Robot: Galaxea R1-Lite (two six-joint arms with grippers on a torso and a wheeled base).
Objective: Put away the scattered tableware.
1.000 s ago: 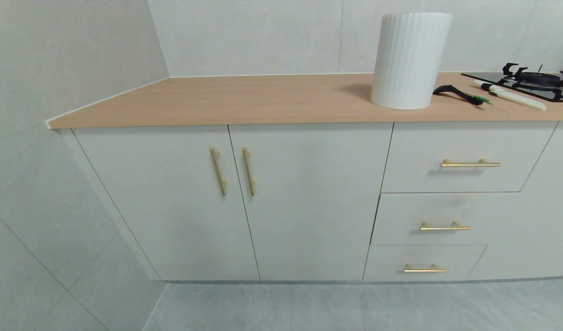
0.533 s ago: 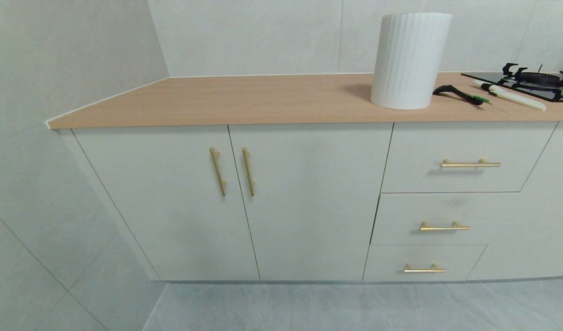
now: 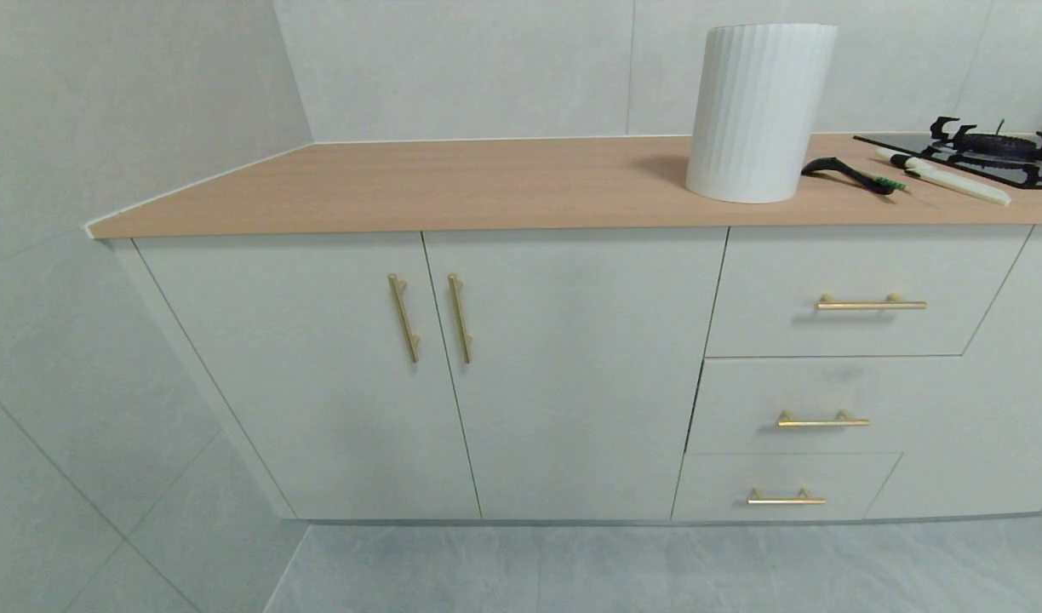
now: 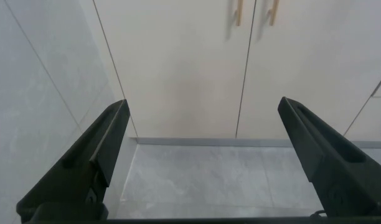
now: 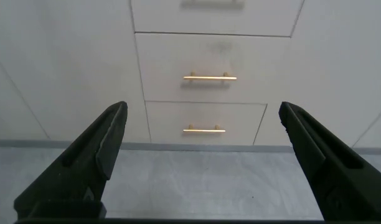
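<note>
Left gripper (image 4: 203, 104), as we see it from its own wrist camera, stands released, its two dark fingers (image 4: 97, 155) spread wide with nothing between them; it hangs low before the pair of cabinet doors (image 4: 240, 74), above the grey tiled floor (image 4: 203, 180) and near the tiled side wall (image 4: 35, 93). Right gripper (image 5: 203, 107) is likewise released, fingers (image 5: 94, 155) wide apart and holding nothing; it faces the stack of drawers (image 5: 203, 62), whose gold bar handles (image 5: 209, 78) we see one above the other.

From the head camera we place the tableware on the wooden countertop (image 3: 444, 183), towards its right end; a black-handled utensil (image 3: 844, 173) lies flat just beside the base of a tall white ribbed container (image 3: 759, 111), its thin shaft ending in a small green part; whether utensil and container touch we cannot tell. A long white utensil (image 3: 947, 180) lies flat just to the right of the black-handled one, near the edge of the black hob (image 3: 998, 149); the two utensils lie roughly parallel and close together, though we cannot tell whether they touch. The container stands upright on the counter.

Below the counter the two doors are shut, their vertical gold handles (image 3: 432, 317) side by side; to the right, all three drawers are shut.
</note>
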